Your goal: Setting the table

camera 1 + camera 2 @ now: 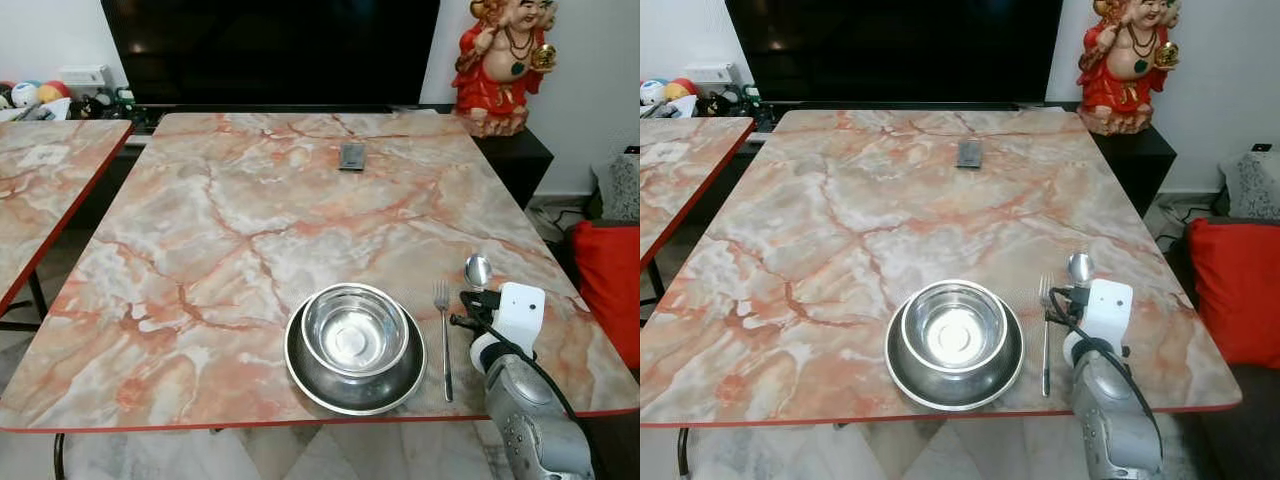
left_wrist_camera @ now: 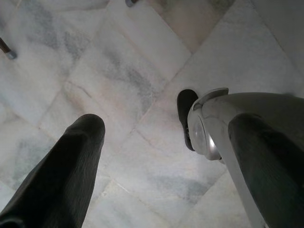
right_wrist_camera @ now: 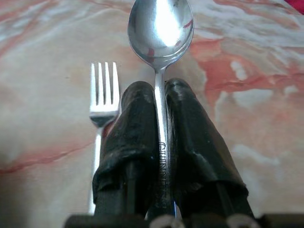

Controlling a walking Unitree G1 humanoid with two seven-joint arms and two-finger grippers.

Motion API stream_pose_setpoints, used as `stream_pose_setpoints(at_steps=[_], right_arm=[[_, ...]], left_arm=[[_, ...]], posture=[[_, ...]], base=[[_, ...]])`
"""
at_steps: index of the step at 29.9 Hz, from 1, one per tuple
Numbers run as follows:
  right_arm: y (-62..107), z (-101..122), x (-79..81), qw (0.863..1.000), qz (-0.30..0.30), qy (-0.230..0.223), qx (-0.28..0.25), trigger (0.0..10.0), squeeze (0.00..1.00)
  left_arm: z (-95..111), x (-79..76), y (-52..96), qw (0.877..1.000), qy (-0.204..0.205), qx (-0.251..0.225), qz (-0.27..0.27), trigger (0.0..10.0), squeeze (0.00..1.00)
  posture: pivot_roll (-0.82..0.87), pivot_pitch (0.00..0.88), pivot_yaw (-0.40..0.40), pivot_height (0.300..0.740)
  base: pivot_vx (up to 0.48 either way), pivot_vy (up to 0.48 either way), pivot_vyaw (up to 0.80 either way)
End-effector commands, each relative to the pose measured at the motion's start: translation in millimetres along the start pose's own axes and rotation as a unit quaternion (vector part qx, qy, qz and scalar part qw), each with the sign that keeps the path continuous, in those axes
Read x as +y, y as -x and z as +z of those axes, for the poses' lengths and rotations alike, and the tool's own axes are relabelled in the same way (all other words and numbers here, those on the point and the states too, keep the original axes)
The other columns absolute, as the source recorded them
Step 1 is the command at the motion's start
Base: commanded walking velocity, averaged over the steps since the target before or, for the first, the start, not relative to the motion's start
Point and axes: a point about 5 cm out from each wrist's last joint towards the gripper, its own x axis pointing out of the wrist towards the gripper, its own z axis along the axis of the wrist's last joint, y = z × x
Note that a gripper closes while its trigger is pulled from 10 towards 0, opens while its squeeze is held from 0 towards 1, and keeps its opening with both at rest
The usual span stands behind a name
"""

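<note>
While the head views lay out the whole marble table (image 1: 250,240), the right wrist view brings the detail: the right gripper (image 3: 160,102) has its two black fingers (image 3: 137,128) pressed together on the handle of a steel spoon (image 3: 160,28), whose bowl sticks out past the fingertips, face up and shiny. From the head, only that bowl peeks beyond the white wrist housing, at the table's near right edge. The silver right arm (image 1: 535,420) reaches up from below the table edge, forearm pointing forward over the tabletop. A fork (image 1: 443,340) lies flat just left of the spoon, tines pointing away from the robot, parallel to it. Left of the fork sits a steel bowl (image 1: 355,330) nested on a wider steel plate (image 1: 400,385), near the front edge. A small dark remote-like object (image 1: 351,156) lies far across the table. The left wrist view looks down at a pale marble floor (image 2: 118,85); the left gripper (image 2: 166,128) hangs idle there, fingers spread wide apart
</note>
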Motion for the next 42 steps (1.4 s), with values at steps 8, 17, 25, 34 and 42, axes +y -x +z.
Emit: stream_pose_setpoints(at_steps=[8, 17, 25, 34, 42], right_arm=[[1.8, -6, -6.3, 1.0, -0.014, 0.002, 0.027, 10.0, 0.0], [3.1, -19, -7.1, 0.998, -0.017, -0.004, 0.063, 10.0, 0.0], [5.3, -23, -6.2, 0.997, -0.017, -0.009, 0.077, 10.0, 0.0], [17.3, -24, -4.1, 0.997, -0.008, 0.009, 0.075, 10.0, 0.0], [21.1, -26, -10.4, 0.998, -0.012, 0.023, 0.055, 10.0, 0.0]], left_arm=[[-7, -1.1, 1.6, 1.0, -0.008, 0.018, -0.004, 10.0, 0.0], [-10, -4.4, 2.4, 1.0, -0.007, 0.02, -0.006, 10.0, 0.0], [-9, -3.6, 2.3, 1.0, -0.006, 0.02, -0.005, 10.0, 0.0], [-8, -7.7, 1.4, 1.0, -0.007, 0.019, -0.006, 10.0, 0.0], [-7, -8.9, 1.1, 1.0, -0.008, 0.017, -0.008, 10.0, 0.0]], posture=[[-0.03, 0.116, -0.018, 0.74], [-0.03, 0.121, -0.023, 0.74], [-0.03, 0.132, -0.026, 0.74], [-0.04, 0.135, -0.025, 0.74], [-0.04, 0.136, -0.026, 0.74]], base=[[0.0, 0.0, 0.0], [0.0, 0.0, 0.0], [0.0, 0.0, 0.0], [0.0, 0.0, 0.0], [0.0, 0.0, 0.0]])
